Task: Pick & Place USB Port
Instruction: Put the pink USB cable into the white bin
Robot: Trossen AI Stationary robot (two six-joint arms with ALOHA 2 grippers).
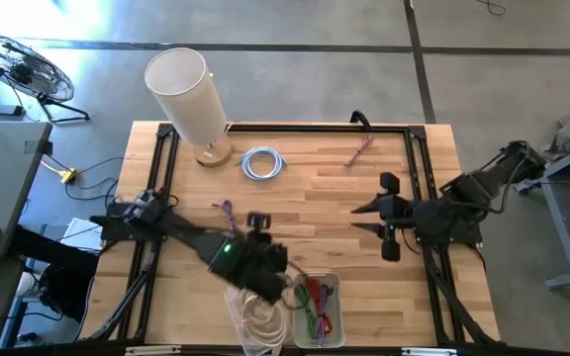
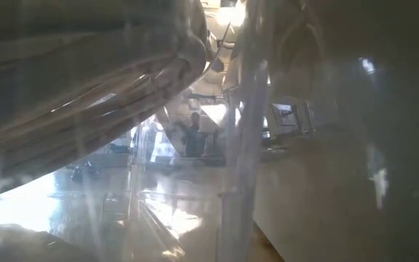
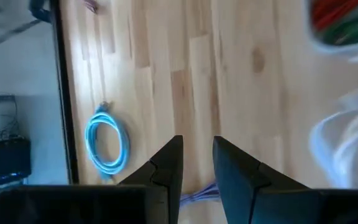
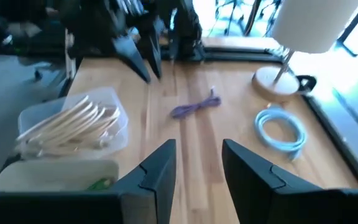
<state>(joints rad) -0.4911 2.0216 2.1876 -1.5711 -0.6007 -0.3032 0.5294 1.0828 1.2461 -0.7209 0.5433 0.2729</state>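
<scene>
My left gripper hangs open and empty over the table's near middle, beside the two bins; the right wrist view shows it as dark fingers. A purple cable lies loose on the wood just below its fingers. A light-blue coiled cable and a reddish cable lie flat nearer the far edge. My right gripper is open and empty right of centre, pointing toward the table's left.
A clear bin of white cables and a bin of red and green cables sit at the near edge. A lamp with a white shade stands at the far left. The clear bin blocks the low view. Bare wood lies between the arms.
</scene>
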